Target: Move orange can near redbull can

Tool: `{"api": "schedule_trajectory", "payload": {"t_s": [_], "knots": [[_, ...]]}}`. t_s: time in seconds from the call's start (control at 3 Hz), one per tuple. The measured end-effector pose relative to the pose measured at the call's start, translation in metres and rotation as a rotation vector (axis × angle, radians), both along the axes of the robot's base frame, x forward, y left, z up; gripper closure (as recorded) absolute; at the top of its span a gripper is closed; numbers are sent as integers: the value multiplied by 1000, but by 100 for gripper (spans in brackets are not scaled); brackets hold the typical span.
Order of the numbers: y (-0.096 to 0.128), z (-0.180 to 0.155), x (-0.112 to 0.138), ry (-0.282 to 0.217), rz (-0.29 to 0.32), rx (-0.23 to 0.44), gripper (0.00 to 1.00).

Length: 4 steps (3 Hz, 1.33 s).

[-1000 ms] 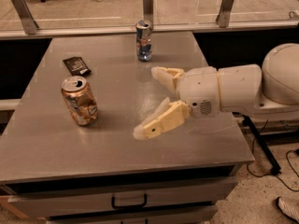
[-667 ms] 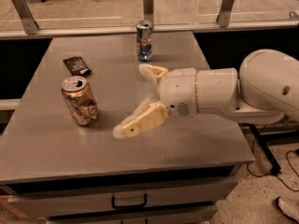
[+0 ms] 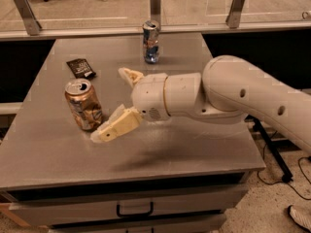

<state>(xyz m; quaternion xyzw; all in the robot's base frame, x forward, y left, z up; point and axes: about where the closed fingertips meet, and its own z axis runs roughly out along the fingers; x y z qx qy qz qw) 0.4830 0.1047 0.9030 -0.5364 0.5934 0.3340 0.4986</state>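
Orange can [image 3: 83, 105] stands upright on the left part of the gray tabletop [image 3: 194, 144]. Its silver top with the pull tab faces up. The redbull can [image 3: 151, 41] stands upright too, far back on the tabletop near the rail, well apart from the orange can. A flat black packet [image 3: 80, 68] lies between them, more to the left and close behind the orange can.

The big white arm [image 3: 233, 93] reaches in from the right side and stretches left, low over the tabletop. At its end is the gripper [image 3: 109, 104], just beside the orange can on the can's right. The jaws are spread wide and hold nothing. One finger [image 3: 130, 75] points up and back. The other finger [image 3: 116, 126] points down and to the left, with its tip right by the bottom of the orange can. I cannot tell if that tip touches the can. A dark shadow [image 3: 146, 157] of the arm lies on the tabletop under it.
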Motion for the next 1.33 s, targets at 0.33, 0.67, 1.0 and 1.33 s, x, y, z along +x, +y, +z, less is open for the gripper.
{"api": "schedule_trajectory", "payload": {"t_s": [0.33,0.67,1.0,1.33], "knots": [[27,-10,14,2,37,35,0],[49,-15,27,-3,77,55,18],[67,-21,33,-8,134,42,41],[81,-28,34,2,184,37,65]]}}
